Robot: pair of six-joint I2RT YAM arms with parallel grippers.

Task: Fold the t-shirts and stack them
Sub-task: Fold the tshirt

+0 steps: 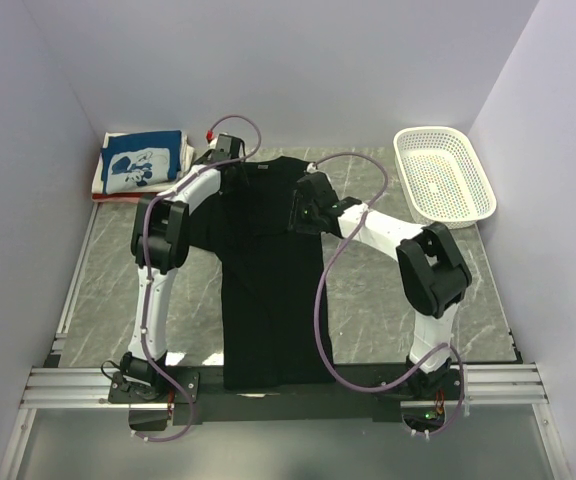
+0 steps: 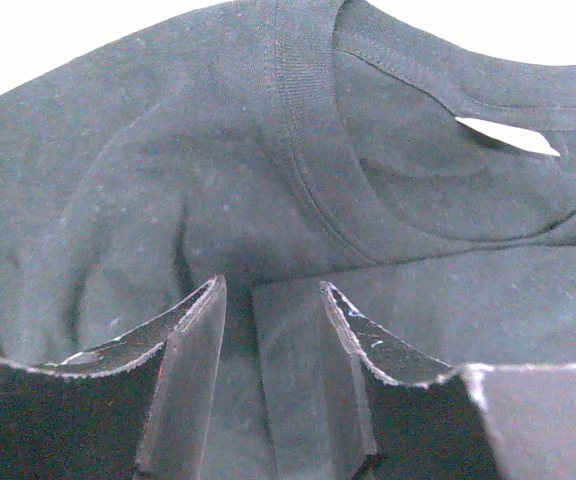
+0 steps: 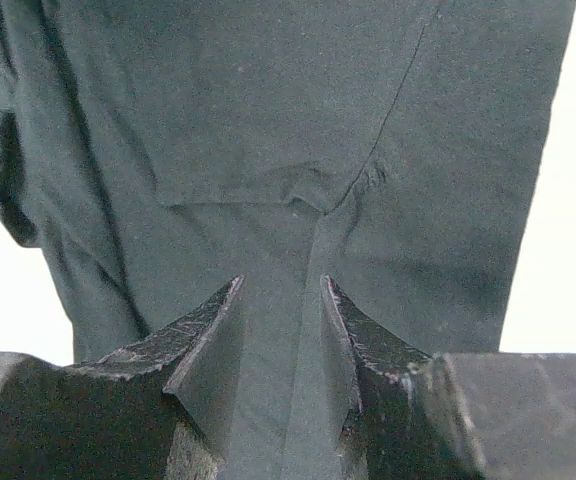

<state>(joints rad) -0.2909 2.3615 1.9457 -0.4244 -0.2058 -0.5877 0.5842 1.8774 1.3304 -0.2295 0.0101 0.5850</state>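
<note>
Both tools, the left (image 2: 268, 390) and the right (image 3: 280, 385), are part open over the black shirt (image 1: 268, 290) by its shoulders, probably to fold it on the bench (image 1: 378, 300).

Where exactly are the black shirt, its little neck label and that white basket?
black shirt (image 1: 268, 310), top view, its lower body.
neck label (image 2: 508, 136), left wrist view, middle of the white tag.
white basket (image 1: 477, 189), top view, its right rim.

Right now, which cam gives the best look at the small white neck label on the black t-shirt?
Left wrist: the small white neck label sits sharp inside the collar of the black cloth t-shirt. Top external shows the whole shirt but the label is too small to make out. Right wrist shows only shirt fabric and seams, no label.
</note>
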